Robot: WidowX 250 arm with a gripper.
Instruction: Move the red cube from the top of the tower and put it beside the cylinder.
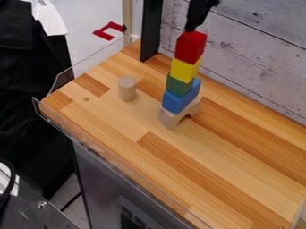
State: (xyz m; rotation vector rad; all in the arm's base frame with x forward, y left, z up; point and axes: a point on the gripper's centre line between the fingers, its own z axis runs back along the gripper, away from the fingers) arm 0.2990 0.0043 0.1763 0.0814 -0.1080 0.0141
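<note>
Cabinet: grey metal body (99, 179) beneath the worktop, at the lower left of the view.
Guard: clear plastic strip (119, 164) along the near edge of the worktop.
Worktop: striped wooden board (209, 156) carrying the tower and the cylinder.
Tower base: pale wooden arch block (170, 119), standing upright on the worktop.
Second tier: blue rectangular block (181, 99), set on the arch block.
Third tier: small green block (177, 84), seated on the blue block.
Fourth tier: yellow block (184, 70), seated on the green block.
Top tier: red cube (190, 48), positioned on the yellow block.
Gripper: black two-part gripper (190, 30), lower end at the top of the red cube; degree of opening and any hold on the cube cannot be told.
Cylinder: pale wooden cylinder (126, 88), upright, left of the tower and apart from it.
Post: black vertical post (150, 31) at the far edge of the worktop.
Wall: whitewashed wood-plank panel (257, 53) behind the worktop.
</note>
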